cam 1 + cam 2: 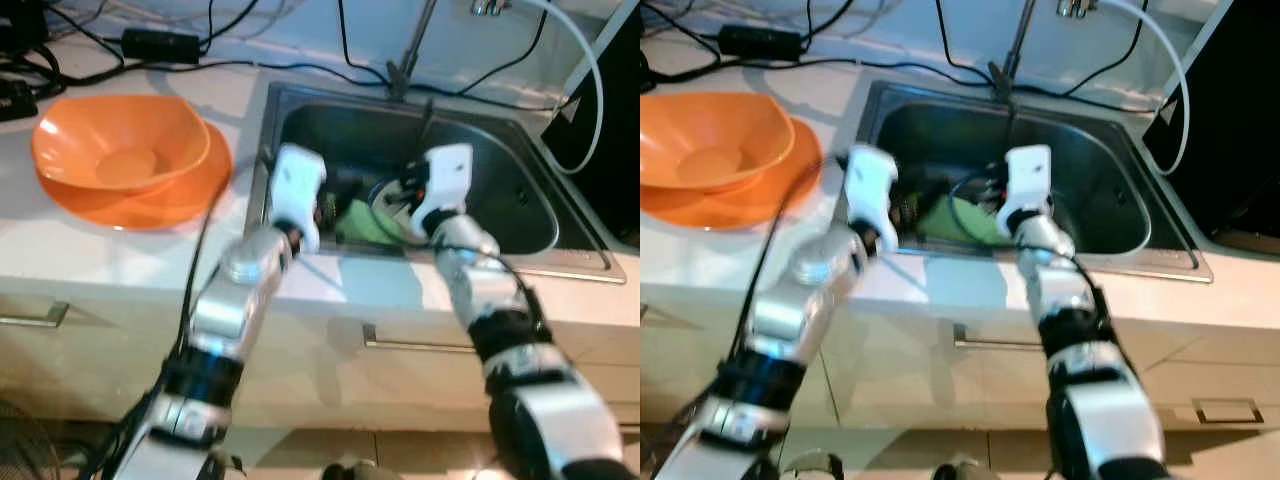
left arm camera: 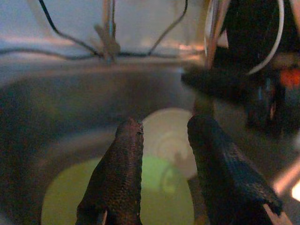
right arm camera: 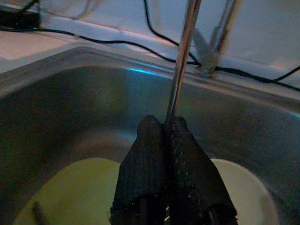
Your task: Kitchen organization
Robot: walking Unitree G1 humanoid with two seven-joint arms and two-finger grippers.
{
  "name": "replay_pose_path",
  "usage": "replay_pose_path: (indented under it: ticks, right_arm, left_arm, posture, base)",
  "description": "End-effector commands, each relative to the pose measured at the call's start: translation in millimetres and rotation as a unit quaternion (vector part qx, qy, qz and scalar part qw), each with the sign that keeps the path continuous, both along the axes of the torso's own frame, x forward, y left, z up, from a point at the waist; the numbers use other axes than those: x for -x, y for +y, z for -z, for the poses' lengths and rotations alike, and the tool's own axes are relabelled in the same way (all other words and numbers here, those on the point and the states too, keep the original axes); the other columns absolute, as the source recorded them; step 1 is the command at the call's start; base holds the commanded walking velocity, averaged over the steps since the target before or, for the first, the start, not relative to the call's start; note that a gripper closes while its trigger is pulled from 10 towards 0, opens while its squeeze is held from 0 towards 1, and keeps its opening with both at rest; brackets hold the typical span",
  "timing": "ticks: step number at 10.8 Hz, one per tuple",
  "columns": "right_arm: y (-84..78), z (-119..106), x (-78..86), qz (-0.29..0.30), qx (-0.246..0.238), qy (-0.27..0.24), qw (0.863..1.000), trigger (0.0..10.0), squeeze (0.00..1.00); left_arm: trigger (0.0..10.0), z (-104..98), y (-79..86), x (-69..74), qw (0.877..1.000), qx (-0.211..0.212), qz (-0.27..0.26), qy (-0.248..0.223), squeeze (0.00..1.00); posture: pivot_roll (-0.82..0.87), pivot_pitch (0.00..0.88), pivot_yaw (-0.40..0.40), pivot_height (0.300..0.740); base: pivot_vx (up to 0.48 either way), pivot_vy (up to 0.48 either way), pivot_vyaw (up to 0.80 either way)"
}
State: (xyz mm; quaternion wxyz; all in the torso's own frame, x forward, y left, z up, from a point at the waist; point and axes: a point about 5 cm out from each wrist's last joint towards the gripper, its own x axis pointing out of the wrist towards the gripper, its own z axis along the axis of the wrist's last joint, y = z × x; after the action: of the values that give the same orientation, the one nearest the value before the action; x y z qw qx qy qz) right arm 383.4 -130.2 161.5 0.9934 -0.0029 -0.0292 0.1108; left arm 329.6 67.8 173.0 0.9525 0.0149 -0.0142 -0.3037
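Both silver arms reach forward over the pale countertop [image 1: 120, 260] edge and down into the stainless steel sink [image 1: 520, 190]. The right gripper [image 3: 169, 136] has its two black fingers pressed tight together, pinching a thin, straight metal rod [image 3: 182, 61] that rises from between the tips; what sits at its lower end is hidden. The left gripper [image 2: 164, 136] hovers just beside it with fingers spread, holding nothing. Beneath both lie a flat lime-green plate [image 2: 159, 197] and, touching it farther in, a round white plate [image 2: 171, 136], both on the sink floor, smooth and glossy. Further left on the counter sits a wide orange plastic bowl [image 1: 120, 140] resting on a matching orange plate [image 1: 190, 195]. At the back, black cables [image 1: 300, 68] trail along the wall behind the sink rim, with a white hose [image 1: 590, 60] curving down at the far right
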Motion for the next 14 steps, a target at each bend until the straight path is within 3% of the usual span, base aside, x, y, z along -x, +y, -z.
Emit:
replay_pose_path:
  ticks: [1,5,10,11,12,14]
  right_arm:
    - [-12.5,-6,-4.3,0.023,0.003,-0.008,1.000,10.0,0.00]
    - [-26.1,8,-10.0,0.060,0.012,0.037,0.997,10.0,0.00]
    - [-28.1,49,1.0,0.070,0.022,0.133,0.988,10.0,0.03]
    - [-26.7,52,2.2,0.066,0.025,0.137,0.988,10.0,0.43]
    - [-25.8,54,3.0,0.065,0.026,0.140,0.988,10.0,1.00]
    - [-25.4,54,2.8,0.066,0.027,0.140,0.988,10.0,0.98]
  left_arm:
    - [10.0,2,-2.9,4.8,1.000,-0.012,0.011,0.000,0.00]
    - [10.0,17,7.5,19.4,0.999,-0.045,0.007,0.007,0.00]
    - [10.0,16,0.2,34.1,0.998,-0.065,0.021,0.004,0.00]
    - [10.0,16,0.2,34.7,0.998,-0.064,0.021,0.004,0.00]
    - [10.0,16,0.1,35.9,0.998,-0.065,0.022,0.006,0.00]
    - [10.0,16,0.1,37.1,0.997,-0.066,0.023,0.008,0.00]
  posture:
    - [-0.01,0.065,-0.164,0.719]
    - [0.01,0.072,-0.181,0.719]
    - [0.04,0.071,-0.206,0.719]
    - [0.04,0.071,-0.206,0.719]
    - [0.04,0.068,-0.208,0.719]
    - [0.04,0.068,-0.208,0.719]
  base:
    - [0.000,0.000,0.00]
    - [0.000,0.000,0.00]
    - [0.000,0.000,0.00]
    - [0.000,0.000,0.00]
    - [0.000,0.000,0.00]
    - [0.000,0.000,0.00]
